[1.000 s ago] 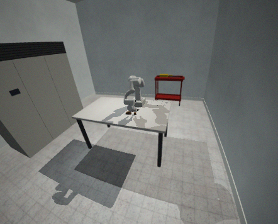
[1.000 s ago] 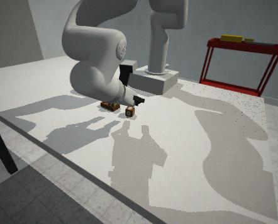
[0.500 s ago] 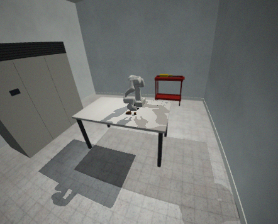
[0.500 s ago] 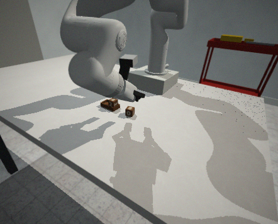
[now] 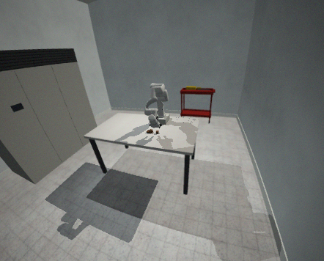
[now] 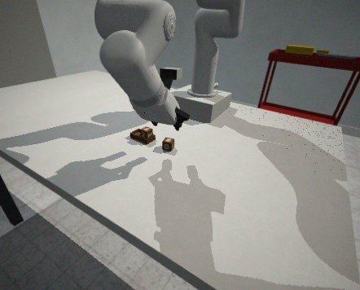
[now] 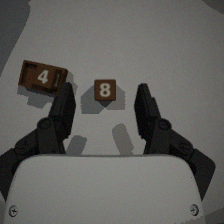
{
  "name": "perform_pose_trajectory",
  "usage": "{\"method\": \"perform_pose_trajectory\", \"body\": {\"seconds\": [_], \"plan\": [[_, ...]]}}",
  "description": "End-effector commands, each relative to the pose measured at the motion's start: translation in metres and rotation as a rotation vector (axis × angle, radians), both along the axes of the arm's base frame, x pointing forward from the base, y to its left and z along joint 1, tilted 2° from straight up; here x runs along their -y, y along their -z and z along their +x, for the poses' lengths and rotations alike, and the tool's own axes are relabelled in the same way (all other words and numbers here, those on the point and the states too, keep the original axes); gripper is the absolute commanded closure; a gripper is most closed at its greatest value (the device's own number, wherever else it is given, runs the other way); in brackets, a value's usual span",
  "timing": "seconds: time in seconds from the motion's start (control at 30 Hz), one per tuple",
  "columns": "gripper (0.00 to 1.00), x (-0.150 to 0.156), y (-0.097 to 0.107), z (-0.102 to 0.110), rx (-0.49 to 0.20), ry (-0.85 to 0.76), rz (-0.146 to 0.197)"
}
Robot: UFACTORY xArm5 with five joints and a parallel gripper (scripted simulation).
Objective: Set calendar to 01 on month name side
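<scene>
A brown tray (image 6: 137, 138) (image 7: 31, 86) stands on the table. A brown cube (image 6: 147, 132) (image 7: 43, 77) is in it, with a 4 on its top face and what looks like a 2 on a side in the exterior view; whether it stands flat cannot be told. A second brown cube (image 5: 157, 132) (image 6: 168, 144) (image 7: 105, 90) stands on the table beside the tray, an 8 on top and a 0 on the side facing the exterior camera. My gripper (image 6: 166, 126) (image 7: 105, 94) is open and empty above this loose cube, one finger on each side in the wrist view. The month's name is not readable.
The white table (image 5: 109, 128) (image 6: 248, 195) carries the robot's base block (image 6: 199, 107) behind the cubes. The tray is close to my left finger in the wrist view. A red cart (image 5: 197, 92) (image 6: 313, 59) stands beyond the table. A grey cabinet (image 5: 36, 117) is at the left.
</scene>
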State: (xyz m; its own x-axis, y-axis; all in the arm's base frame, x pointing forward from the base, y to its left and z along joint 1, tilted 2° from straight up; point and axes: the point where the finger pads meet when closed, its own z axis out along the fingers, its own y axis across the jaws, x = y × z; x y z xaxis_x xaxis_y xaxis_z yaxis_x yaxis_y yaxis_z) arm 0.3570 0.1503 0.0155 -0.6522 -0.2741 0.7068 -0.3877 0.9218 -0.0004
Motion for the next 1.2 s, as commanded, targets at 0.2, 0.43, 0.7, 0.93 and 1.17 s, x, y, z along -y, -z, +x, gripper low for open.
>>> {"method": "perform_pose_trajectory", "body": {"seconds": [0.2, 0.43, 0.7, 0.93, 1.17], "plan": [[0.31, 0.0002, -0.0023, -0.0006, 0.146, 0.000, 0.062], [0.31, 0.0013, -0.0042, -0.0031, 0.239, 0.000, 0.101], [0.31, 0.0017, -0.0043, -0.0042, 0.314, 0.000, 0.132], [0.31, 0.0029, -0.0061, -0.0072, 0.438, 0.000, 0.184], [0.31, 0.0033, -0.0065, -0.0082, 0.477, 0.000, 0.201]]}}
